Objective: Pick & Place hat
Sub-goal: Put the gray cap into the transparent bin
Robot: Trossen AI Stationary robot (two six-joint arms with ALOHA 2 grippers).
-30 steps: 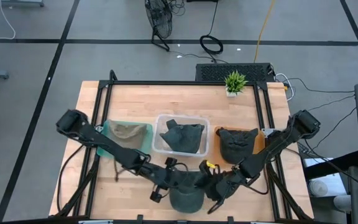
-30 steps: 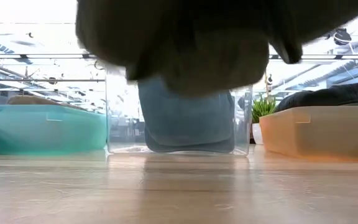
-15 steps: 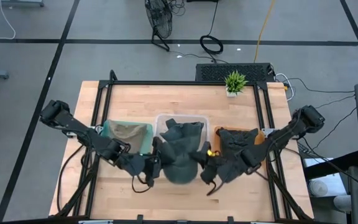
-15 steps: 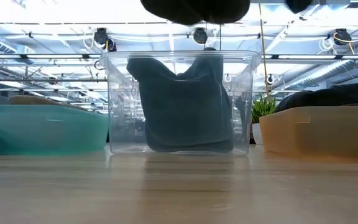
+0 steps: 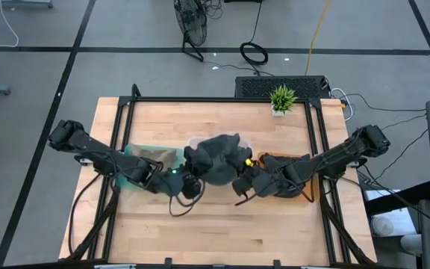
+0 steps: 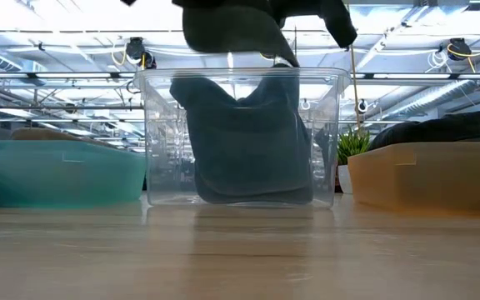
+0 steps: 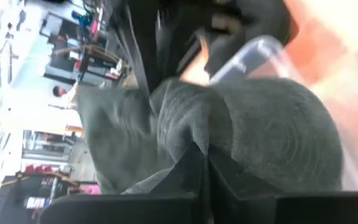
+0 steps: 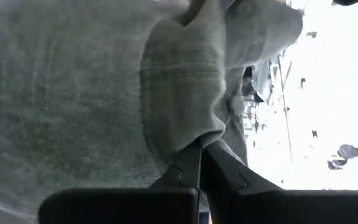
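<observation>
1. The dark grey hat (image 5: 216, 155) hangs above the clear bin (image 6: 240, 137), mid-table.
2. The left gripper (image 5: 192, 178) pinches the hat's left edge; its fingers (image 7: 199, 167) are clamped on fabric.
3. The right gripper (image 5: 242, 175) clamps the hat's right edge.
4. A teal bin (image 5: 134, 155) sits left of the clear one, an orange bin (image 5: 306, 173) right.

Hat aloft over the middle bin.
We see the dark grey-green hat (image 5: 216, 158), soft and crumpled, hanging above the clear bin (image 6: 242, 137); its cloth is pinched at both sides. A second dark hat (image 6: 244, 142) stands slumped inside that bin.
</observation>
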